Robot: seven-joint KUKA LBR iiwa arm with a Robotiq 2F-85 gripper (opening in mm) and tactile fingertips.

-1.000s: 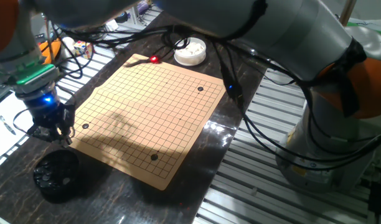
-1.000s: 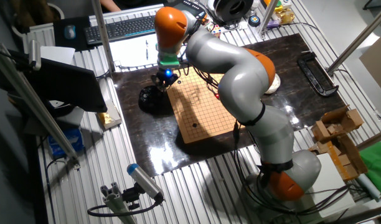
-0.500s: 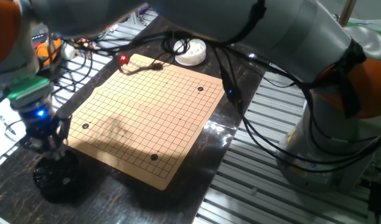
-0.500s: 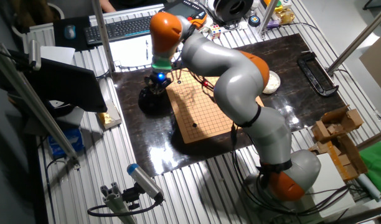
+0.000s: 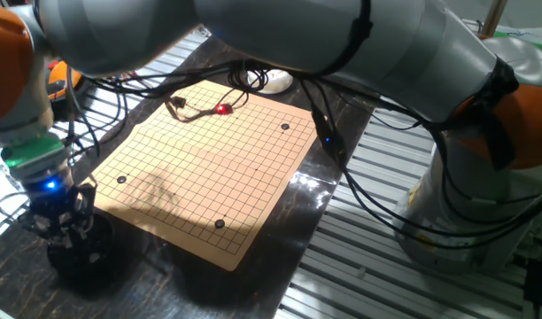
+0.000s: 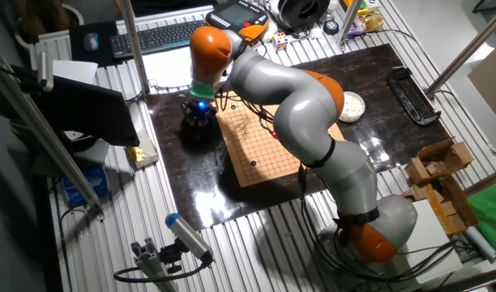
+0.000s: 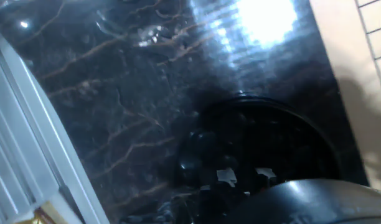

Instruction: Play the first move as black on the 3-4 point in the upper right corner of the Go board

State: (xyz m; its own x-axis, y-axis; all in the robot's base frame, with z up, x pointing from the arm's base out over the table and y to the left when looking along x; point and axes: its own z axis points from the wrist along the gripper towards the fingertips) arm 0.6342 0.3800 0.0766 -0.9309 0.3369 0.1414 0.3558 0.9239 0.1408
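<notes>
The wooden Go board [image 5: 209,168] lies on the dark marble table, and also shows in the other fixed view [image 6: 264,142]. Three small dark dots sit on its grid, one [image 5: 284,127] near the far right corner. A round black bowl [image 5: 76,257] stands off the board's left corner. My gripper [image 5: 63,226] hangs right over this bowl, its fingers low at the rim; the other fixed view [image 6: 199,112] shows the same. The hand view looks down into the bowl [image 7: 265,149], whose dark, blurred inside shows no single black stone. I cannot tell how the jaws stand.
A white bowl [image 6: 351,105] stands beyond the board's far corner, mostly hidden by the arm in one fixed view. Cables with a red light [image 5: 222,110] trail over the board's far edge. A keyboard [image 6: 163,36] and clutter lie behind the table.
My gripper has moved left, away from the board's edge, and down until it is over the black bowl. The cable with the red light has swung across the board's far side.
</notes>
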